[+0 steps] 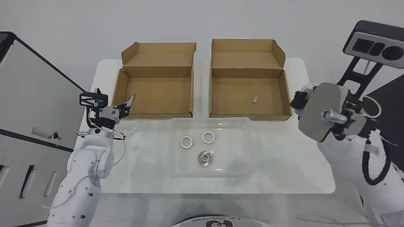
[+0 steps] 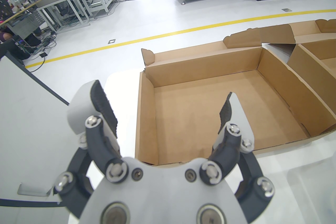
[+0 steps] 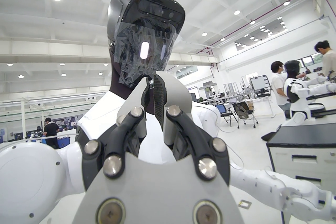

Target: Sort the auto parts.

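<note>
While I watch from the console, the left gripper [image 2: 165, 109] shows its two fingers [image 2: 103, 107] spread wide, with nothing held between the pads. The near corner of the left cardboard box [image 2: 199, 93] lies in the gap between them. One fingertip hangs over the box's bare floor and the other is outside the side wall, above the white table [image 2: 123, 93].

Past that box, on the side away from these fingers, is the right cardboard box [image 1: 230, 98]. The two boxes sit just beside each other with their lids folded back. A loose screw [image 1: 255, 99] lies on the right box's floor near its middle.

Off to the inner side of the left fingers, along the front walls of both boxes, I see a clear tray [image 1: 235, 164]. In it lie a white ring [image 1: 187, 142] and a second white ring [image 1: 208, 137], close together but apart. A round metal part [image 1: 204, 158] sits just in front of them. All three are well apart from the left fingertips.

The right gripper [image 3: 151, 76] is lifted high off the table and points upward. Its fingers are pinched almost together on a small threaded metal piece [image 3: 150, 83], clamped right at the tips. From above, this gripper sits beyond the outer side wall of the right box, well apart from the tray and its parts.
</note>
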Controlling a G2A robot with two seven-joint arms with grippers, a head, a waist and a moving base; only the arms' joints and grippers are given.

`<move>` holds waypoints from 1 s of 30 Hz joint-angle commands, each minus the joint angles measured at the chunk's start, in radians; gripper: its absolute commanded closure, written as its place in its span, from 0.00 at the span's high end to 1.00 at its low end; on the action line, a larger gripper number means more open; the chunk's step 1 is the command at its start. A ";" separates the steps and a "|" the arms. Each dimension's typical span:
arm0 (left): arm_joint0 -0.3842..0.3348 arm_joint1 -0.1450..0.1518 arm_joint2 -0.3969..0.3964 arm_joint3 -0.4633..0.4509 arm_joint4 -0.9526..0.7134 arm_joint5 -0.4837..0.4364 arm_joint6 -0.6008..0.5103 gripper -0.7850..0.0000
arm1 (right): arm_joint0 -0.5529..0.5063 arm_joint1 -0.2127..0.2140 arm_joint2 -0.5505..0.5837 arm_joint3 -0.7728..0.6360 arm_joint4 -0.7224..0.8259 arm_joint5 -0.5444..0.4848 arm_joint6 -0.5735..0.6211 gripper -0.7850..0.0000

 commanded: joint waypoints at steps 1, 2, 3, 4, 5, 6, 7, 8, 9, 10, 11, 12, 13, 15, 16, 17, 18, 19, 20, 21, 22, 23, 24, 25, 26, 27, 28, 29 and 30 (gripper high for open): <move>0.000 0.000 0.000 0.000 0.000 0.000 0.000 1.00 | -0.012 0.003 0.032 0.011 -0.030 0.045 0.002 0.00; 0.000 0.000 0.000 0.000 0.000 0.000 0.000 1.00 | -0.021 0.004 0.049 0.016 -0.031 0.066 0.000 0.00; 0.000 0.000 0.000 0.000 0.000 0.000 0.000 1.00 | -0.029 0.007 0.067 0.021 -0.041 0.089 0.008 0.00; 0.000 0.000 0.000 0.000 0.000 0.000 0.000 1.00 | -0.037 0.009 0.085 0.025 -0.049 0.112 0.016 0.00; 0.000 0.000 0.000 0.000 0.000 0.000 0.000 1.00 | -0.047 0.011 0.105 0.033 -0.055 0.135 0.019 0.00; 0.000 0.000 0.000 0.000 0.000 0.000 0.000 1.00 | -0.055 0.014 0.126 0.039 -0.062 0.156 0.024 0.00; 0.000 0.000 0.000 0.000 0.000 0.000 0.000 1.00 | -0.063 0.017 0.147 0.047 -0.081 0.185 0.036 0.00; 0.000 0.000 0.000 0.000 0.000 0.000 0.000 1.00 | -0.070 0.020 0.170 0.057 -0.102 0.219 0.045 0.00; 0.000 0.000 0.000 0.000 0.000 0.000 0.000 1.00 | -0.077 0.023 0.192 0.063 -0.109 0.242 0.048 0.00; 0.000 0.000 0.000 0.000 0.000 0.000 0.000 1.00 | -0.085 0.026 0.213 0.073 -0.121 0.270 0.055 0.00; 0.000 0.000 0.000 0.000 0.000 0.000 0.000 1.00 | -0.090 0.029 0.237 0.083 -0.140 0.304 0.064 0.00; 0.000 0.000 0.000 0.000 0.000 0.000 0.000 1.00 | -0.094 0.032 0.259 0.090 -0.150 0.332 0.071 0.00; 0.000 0.000 0.000 0.000 0.000 0.000 0.000 1.00 | -0.098 0.035 0.280 0.099 -0.163 0.359 0.079 0.00; 0.000 0.000 0.000 0.000 0.000 0.000 0.000 1.00 | -0.106 0.042 0.320 0.119 -0.192 0.426 0.094 0.00; 0.000 0.000 0.000 0.000 0.000 0.000 0.000 1.00 | -0.109 0.044 0.337 0.129 -0.204 0.456 0.104 0.00; 0.000 0.000 0.000 0.000 0.000 0.000 0.000 1.00 | -0.110 0.048 0.353 0.136 -0.225 0.489 0.122 0.00; 0.000 0.000 0.000 0.000 0.000 0.000 0.000 1.00 | -0.106 0.052 0.369 0.141 -0.257 0.527 0.151 0.00; 0.000 0.000 0.000 0.000 0.000 0.000 0.000 1.00 | -0.101 0.055 0.383 0.147 -0.271 0.552 0.168 0.00; 0.000 0.000 0.000 0.000 0.000 0.000 0.000 1.00 | -0.096 0.057 0.391 0.151 -0.277 0.571 0.185 0.00; 0.000 0.000 0.000 0.000 0.000 0.000 0.000 1.00 | -0.086 0.061 0.400 0.156 -0.312 0.595 0.214 0.00; 0.000 0.000 0.000 0.000 0.000 0.000 0.000 1.00 | -0.075 0.063 0.407 0.160 -0.330 0.610 0.230 0.00; 0.000 0.000 0.000 0.000 0.000 0.000 0.000 1.00 | -0.068 0.064 0.407 0.164 -0.339 0.624 0.239 0.00; 0.000 0.000 0.000 0.000 0.000 0.000 0.000 1.00 | -0.059 0.066 0.406 0.164 -0.370 0.639 0.256 0.00; 0.000 0.000 0.000 0.000 0.000 0.000 0.000 1.00 | -0.052 0.068 0.404 0.167 -0.403 0.653 0.270 0.00; 0.000 0.000 0.000 0.000 0.000 0.000 0.000 1.00 | -0.047 0.069 0.399 0.171 -0.426 0.668 0.279 0.00; 0.000 0.000 0.000 0.000 0.000 0.000 0.000 1.00 | -0.040 0.071 0.395 0.174 -0.465 0.679 0.295 0.00; 0.000 0.000 0.000 0.000 0.000 0.000 0.000 1.00 | -0.032 0.074 0.388 0.179 -0.508 0.689 0.317 0.00; 0.000 0.000 0.000 0.000 0.000 0.000 0.000 1.00 | -0.026 0.075 0.381 0.189 -0.535 0.701 0.329 0.00; 0.000 0.000 0.000 0.000 0.000 0.000 0.000 1.00 | -0.019 0.077 0.373 0.199 -0.565 0.713 0.342 0.00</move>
